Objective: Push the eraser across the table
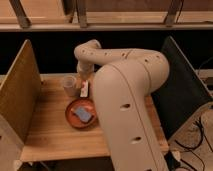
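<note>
End effector [83, 76]: raised at counter's [47, 136] far side, well above the eraser [84, 90]; closure, we cannot tell.
Eraser: we judge it light, stiff, grippy; push flat against one side.

The arm [131, 95] (bulky, cream) reaches far forward, hooks at the elbow [88, 50], and hangs the gripper [83, 83] straight down beneath it.
</note>
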Robot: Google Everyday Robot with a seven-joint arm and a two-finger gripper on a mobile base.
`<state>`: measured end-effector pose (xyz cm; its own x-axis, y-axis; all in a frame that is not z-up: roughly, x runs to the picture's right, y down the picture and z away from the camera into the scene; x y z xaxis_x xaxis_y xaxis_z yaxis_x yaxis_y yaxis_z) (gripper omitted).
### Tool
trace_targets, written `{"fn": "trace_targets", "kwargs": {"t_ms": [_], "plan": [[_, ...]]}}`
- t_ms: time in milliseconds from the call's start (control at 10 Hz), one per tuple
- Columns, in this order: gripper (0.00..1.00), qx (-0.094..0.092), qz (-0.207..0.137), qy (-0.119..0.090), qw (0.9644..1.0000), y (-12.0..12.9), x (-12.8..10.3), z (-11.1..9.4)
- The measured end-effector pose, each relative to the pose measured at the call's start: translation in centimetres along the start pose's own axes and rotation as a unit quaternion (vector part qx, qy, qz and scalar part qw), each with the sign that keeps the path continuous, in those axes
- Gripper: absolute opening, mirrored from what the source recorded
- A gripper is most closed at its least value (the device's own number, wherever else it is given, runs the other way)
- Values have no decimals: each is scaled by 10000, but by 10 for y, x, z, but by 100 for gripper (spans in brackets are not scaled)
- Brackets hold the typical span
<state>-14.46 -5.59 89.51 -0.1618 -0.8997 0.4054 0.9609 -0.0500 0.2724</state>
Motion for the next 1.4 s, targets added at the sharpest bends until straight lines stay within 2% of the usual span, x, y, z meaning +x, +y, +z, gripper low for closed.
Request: {"fn": "trace_targets", "kwargs": {"t_ms": [100, 300, 700, 900, 1100, 1400], "plan": [[0, 65, -41, -174, 9998, -15, -5, 16], [0, 119, -36, -485, 9987, -26, -14, 45], [0, 41, 126, -784, 9968, -20, -17, 75], [0, 89, 149, -905, 9957, -25, -20, 89], [0, 254, 72, -967, 9950, -29, -19, 102], [0, 687, -130, -974, 9928, -40, -9, 122]]}}
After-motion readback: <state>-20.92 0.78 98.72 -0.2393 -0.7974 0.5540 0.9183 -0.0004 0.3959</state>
